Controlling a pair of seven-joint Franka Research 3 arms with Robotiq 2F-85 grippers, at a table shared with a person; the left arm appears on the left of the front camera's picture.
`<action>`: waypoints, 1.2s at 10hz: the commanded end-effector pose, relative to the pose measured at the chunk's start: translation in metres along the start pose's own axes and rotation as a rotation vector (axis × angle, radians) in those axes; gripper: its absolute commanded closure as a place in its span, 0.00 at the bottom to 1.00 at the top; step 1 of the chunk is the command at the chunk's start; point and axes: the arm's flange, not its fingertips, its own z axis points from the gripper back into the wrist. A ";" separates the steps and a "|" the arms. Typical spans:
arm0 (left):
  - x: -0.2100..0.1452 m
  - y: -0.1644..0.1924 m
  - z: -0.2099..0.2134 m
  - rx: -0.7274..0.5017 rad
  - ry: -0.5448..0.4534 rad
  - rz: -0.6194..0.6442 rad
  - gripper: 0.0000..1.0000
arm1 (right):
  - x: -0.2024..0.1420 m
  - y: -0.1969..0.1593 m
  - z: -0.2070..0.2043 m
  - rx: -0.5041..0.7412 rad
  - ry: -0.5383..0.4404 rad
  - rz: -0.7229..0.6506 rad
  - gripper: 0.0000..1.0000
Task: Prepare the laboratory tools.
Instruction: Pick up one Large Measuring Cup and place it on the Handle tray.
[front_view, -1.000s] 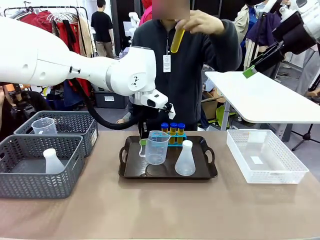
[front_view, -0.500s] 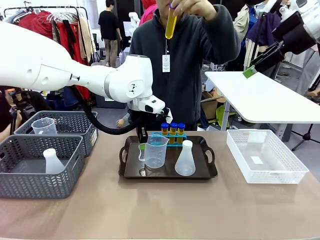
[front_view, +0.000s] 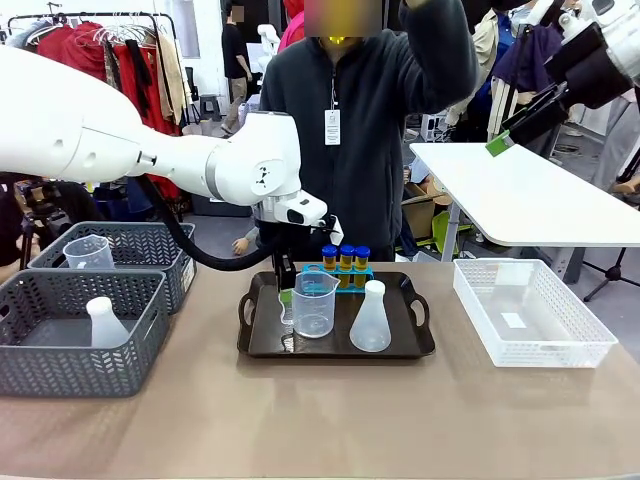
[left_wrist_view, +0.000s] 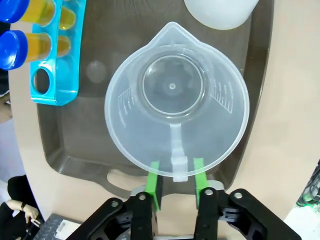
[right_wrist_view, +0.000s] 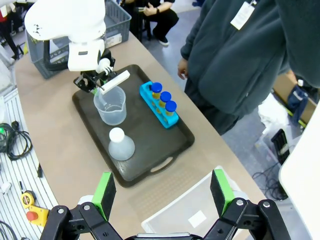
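Observation:
The clear handled beaker (front_view: 313, 305) (left_wrist_view: 175, 95) stands upright on the dark tray (front_view: 335, 345), left of the white conical flask (front_view: 371, 318) (right_wrist_view: 121, 146). My left gripper (front_view: 285, 292) (left_wrist_view: 176, 177) sits at the beaker's handle. Its green pads (left_wrist_view: 154, 179) lie on either side of the handle with small gaps, so it is open. Three blue-capped yellow tubes (front_view: 345, 258) (left_wrist_view: 20, 42) stand in a blue rack (left_wrist_view: 55, 75) at the tray's back. My right gripper (right_wrist_view: 162, 192) hangs high above the table, open and holding nothing. The person's raised hand (front_view: 430, 8) is at the top edge; what it holds is hidden.
Two grey baskets (front_view: 60, 370) at the left hold another beaker (front_view: 88, 252) and another flask (front_view: 103, 323). A white basket (front_view: 530, 310) stands at the right with nothing in it. Behind it is a white side table (front_view: 530, 195). The person stands close behind the tray.
The beaker has come down from a lifted, tilted hold and now stands level on the tray. The person's hand has carried a yellow tube upward, out of clear sight.

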 end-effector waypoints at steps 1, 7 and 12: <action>-0.014 -0.008 0.006 0.005 -0.034 -0.023 0.11 | 0.000 0.000 0.001 0.003 -0.008 0.002 0.00; -0.023 -0.010 0.022 -0.003 -0.062 -0.031 0.00 | 0.000 0.000 0.001 0.003 -0.008 0.002 0.00; -0.023 -0.016 0.034 -0.024 -0.014 -0.059 0.00 | 0.000 0.000 0.001 0.003 -0.008 0.002 0.00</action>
